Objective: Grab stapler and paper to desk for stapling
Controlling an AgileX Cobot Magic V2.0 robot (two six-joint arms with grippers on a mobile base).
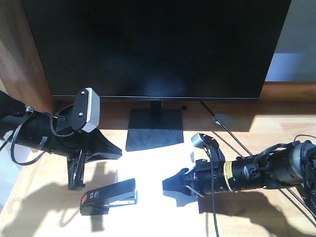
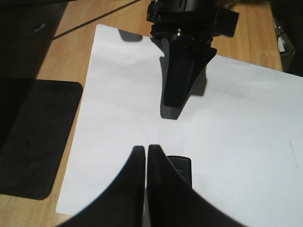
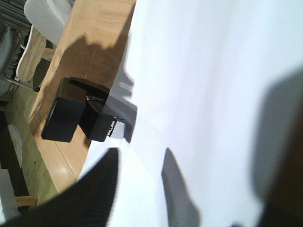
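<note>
The stapler lies on the paper; the left gripper is clenched empty (right gripper unclear).

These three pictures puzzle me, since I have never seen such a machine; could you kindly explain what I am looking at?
It is a robot with two arms, each ending in a two-fingered gripper. The front view looks across a wooden desk toward a dark monitor. The left gripper hangs beside a black stapler that lies at the edge of a white sheet of paper. The right gripper hovers over that sheet. The other two pictures come from cameras on the wrists: the left one shows its own fingers closed together, the right one shows the stapler from above. Neither gripper holds anything.
</note>
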